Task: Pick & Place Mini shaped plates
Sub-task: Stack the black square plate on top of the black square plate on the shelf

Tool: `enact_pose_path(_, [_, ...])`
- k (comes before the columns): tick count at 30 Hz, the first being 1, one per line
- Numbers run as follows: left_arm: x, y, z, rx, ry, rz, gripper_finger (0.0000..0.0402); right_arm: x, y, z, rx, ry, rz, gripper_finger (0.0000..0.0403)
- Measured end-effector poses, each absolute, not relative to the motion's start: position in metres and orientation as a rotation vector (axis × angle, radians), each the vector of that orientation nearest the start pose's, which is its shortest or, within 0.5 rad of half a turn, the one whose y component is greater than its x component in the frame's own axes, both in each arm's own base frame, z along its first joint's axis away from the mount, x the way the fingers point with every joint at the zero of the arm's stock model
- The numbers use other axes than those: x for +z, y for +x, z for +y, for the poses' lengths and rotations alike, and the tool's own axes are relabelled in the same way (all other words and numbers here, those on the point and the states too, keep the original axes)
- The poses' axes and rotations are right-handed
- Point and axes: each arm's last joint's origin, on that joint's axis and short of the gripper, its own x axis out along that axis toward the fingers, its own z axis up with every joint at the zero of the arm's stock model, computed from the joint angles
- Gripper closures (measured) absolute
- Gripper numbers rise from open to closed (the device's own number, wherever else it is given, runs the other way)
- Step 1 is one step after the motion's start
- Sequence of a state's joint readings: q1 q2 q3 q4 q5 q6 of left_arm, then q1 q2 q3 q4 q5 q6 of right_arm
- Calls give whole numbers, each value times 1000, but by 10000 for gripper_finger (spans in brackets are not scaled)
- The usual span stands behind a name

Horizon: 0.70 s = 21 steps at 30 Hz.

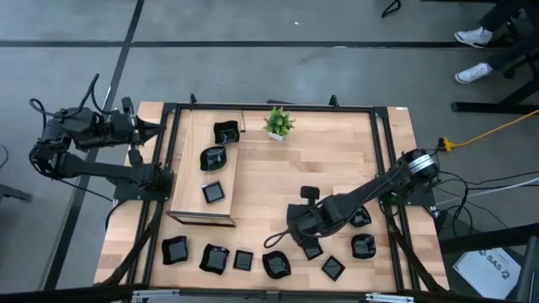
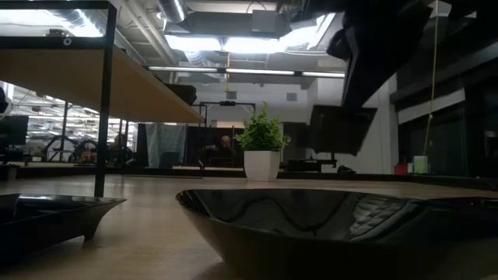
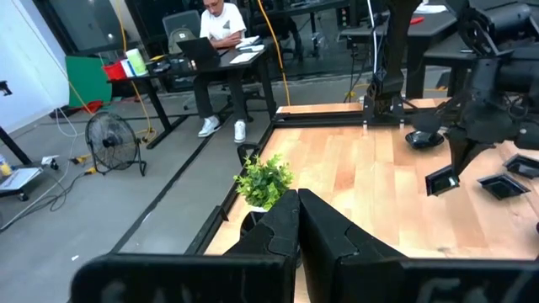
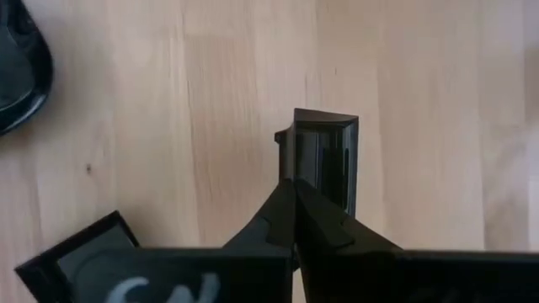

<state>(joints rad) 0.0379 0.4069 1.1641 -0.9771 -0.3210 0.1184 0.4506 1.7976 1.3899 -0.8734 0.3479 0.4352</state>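
Lifting a square mini plate above the worktop (image 1: 337, 160).
The plate (image 4: 324, 156) is pinched by its rim, hanging edge-on, in the right hand (image 4: 292, 189) near the front plates; slipping is judged likely with so thin a grip.

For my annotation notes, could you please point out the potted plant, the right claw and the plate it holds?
Potted plant (image 1: 278, 123): high view, leaves.
Right claw (image 4: 294, 187): right wrist view, fingertips.
Held square plate (image 4: 324, 151): right wrist view, inner face.
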Motion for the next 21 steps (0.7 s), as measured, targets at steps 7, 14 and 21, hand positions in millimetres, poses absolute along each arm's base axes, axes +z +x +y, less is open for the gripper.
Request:
enact_pose_path(7, [399, 7, 9, 344, 148, 240, 398, 261, 313, 131, -127, -133, 1089, 401])
enact_pose_path(14, [399, 7, 9, 344, 148, 240, 398, 293, 304, 114, -114, -156, 978, 402])
enact_pose_path(21, [399, 7, 9, 344, 148, 240, 398, 303, 309, 110, -62, -217, 893, 402])
